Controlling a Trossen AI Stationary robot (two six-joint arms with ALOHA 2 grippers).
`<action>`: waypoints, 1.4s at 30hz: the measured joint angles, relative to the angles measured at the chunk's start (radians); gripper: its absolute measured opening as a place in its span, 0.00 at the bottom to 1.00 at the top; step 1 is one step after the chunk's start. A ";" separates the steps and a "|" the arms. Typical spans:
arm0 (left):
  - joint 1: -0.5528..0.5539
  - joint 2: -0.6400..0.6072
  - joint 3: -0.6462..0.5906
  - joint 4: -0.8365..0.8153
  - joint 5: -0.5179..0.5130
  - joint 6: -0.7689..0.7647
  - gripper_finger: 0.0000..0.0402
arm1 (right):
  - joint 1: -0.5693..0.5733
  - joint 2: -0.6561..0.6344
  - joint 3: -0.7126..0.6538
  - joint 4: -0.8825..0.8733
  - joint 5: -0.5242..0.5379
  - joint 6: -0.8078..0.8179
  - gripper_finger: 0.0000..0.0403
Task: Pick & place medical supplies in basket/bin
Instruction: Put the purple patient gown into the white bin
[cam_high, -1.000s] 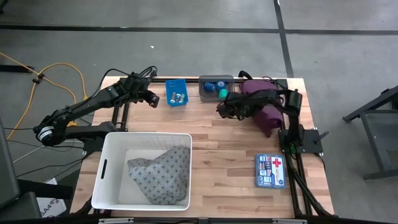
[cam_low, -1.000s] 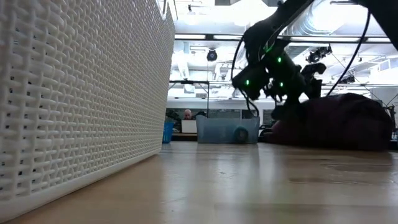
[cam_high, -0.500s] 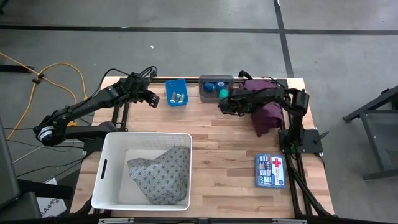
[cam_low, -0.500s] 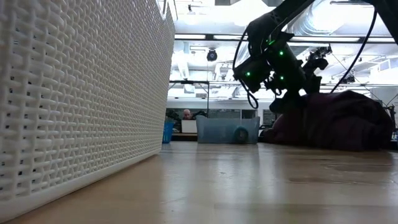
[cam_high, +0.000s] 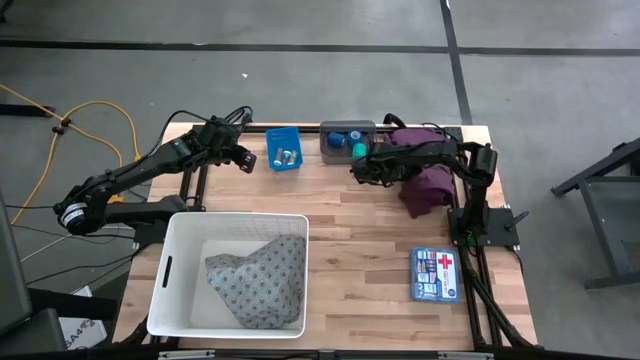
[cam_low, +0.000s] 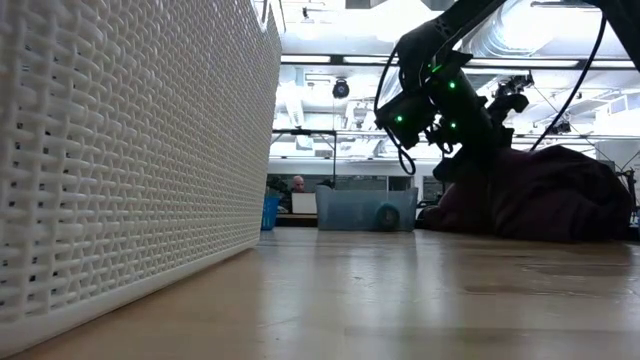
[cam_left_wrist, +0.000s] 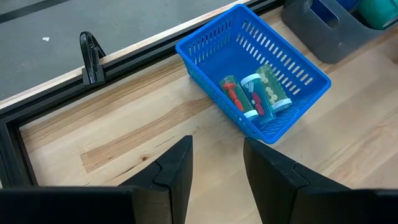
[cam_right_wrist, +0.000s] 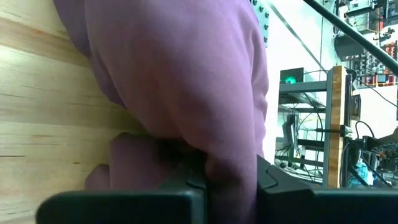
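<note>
I see my right gripper (cam_right_wrist: 230, 180) fingers clamped on the crumpled maroon cloth (cam_high: 425, 185); left gripper (cam_left_wrist: 217, 165) fingers apart over the wooden worktop (cam_high: 360, 225).

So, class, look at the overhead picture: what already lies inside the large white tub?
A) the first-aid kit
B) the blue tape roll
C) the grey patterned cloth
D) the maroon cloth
C: the grey patterned cloth lies in the white tub, while the maroon cloth is on the table at the far right, with the right gripper shut on a fold of it.
</note>
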 joint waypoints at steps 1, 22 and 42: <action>0.000 0.000 0.000 0.000 0.000 0.000 0.34 | 0.000 0.000 0.000 0.000 0.000 0.000 0.08; 0.000 0.000 0.000 0.000 0.000 0.000 0.34 | -0.001 -0.228 0.000 -0.001 0.088 0.113 0.08; 0.000 0.000 0.000 0.000 0.000 0.000 0.34 | 0.001 -0.399 0.001 0.003 0.142 0.151 0.08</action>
